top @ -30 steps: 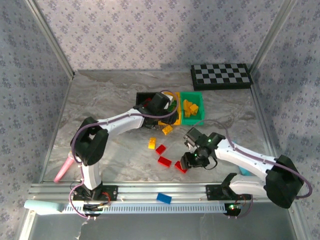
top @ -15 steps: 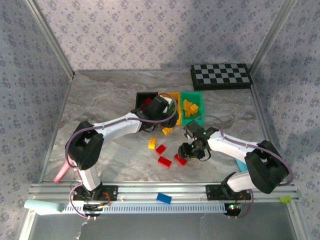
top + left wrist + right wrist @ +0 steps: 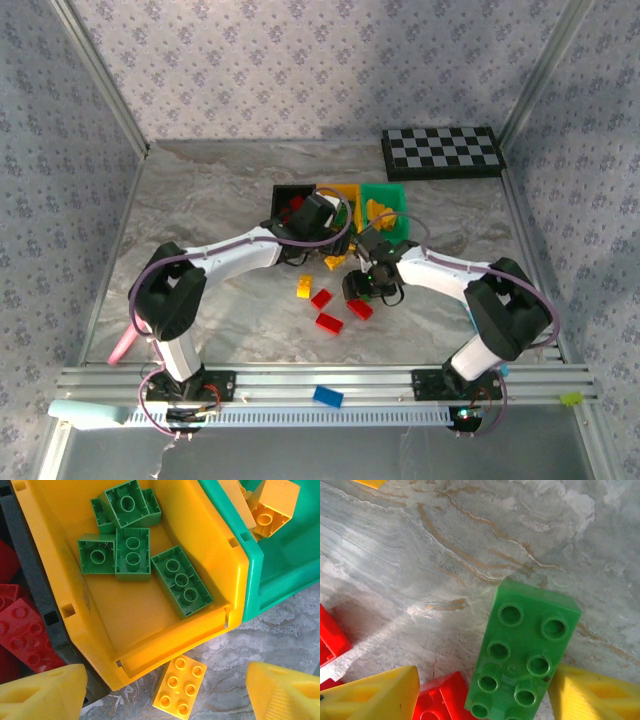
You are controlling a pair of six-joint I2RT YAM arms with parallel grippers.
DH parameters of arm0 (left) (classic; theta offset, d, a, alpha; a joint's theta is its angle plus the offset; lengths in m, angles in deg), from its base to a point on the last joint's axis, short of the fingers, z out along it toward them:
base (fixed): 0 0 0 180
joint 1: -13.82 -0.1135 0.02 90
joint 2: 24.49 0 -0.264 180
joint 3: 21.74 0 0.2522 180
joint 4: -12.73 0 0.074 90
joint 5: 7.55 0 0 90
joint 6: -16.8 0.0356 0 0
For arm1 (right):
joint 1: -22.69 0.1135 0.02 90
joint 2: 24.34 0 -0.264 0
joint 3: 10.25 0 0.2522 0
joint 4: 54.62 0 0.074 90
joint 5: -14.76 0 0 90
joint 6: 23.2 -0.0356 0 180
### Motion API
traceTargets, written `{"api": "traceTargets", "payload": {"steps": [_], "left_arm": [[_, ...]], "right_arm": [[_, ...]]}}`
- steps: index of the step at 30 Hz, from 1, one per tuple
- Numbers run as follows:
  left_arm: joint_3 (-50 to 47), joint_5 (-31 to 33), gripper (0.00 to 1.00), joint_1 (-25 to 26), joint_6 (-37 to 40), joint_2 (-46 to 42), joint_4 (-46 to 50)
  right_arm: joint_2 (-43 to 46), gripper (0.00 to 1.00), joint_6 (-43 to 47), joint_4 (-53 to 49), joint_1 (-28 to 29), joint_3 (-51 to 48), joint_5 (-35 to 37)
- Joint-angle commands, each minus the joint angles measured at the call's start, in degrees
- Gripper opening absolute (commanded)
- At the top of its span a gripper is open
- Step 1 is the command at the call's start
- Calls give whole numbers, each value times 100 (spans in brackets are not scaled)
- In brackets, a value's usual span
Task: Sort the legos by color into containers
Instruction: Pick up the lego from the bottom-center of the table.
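Fingers of the left gripper [image 3: 165, 694] stand apart, a yellow brick [image 3: 179, 689] between them; right gripper [image 3: 482, 696] gapes too, green brick [image 3: 526, 652] against one finger.

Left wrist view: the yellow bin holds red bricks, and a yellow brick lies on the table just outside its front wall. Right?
Not quite. The left wrist view shows the yellow bin holding green bricks, not red. The yellow brick does lie on the table just outside its front wall.
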Motion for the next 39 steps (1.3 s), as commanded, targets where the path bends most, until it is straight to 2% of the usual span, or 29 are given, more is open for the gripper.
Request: {"api": "traceTargets", "payload": {"steps": [1,10,16,26,32,39], "left_arm": [[-51,71,83,16,-24,-179,22],[9,10,83,18,-48,-107,61],[-17,58,83,12,-28,-165,140],[-61,113,83,23,-85,-209,151],[-76,186,83,25,-151,-188,159],[-96,251,83,-12,-342,-147,147]], "right_arm": [[-42,70,137,-270,85,150,475],[-38,69,163,-206,-13,203,508],[-358,69,343,-229,11,543,580],[-584,68,585,-278,332,877,286],[-525,61,580,-457,208,663,761],[-432,53,584,-409,25,580,857]]}}
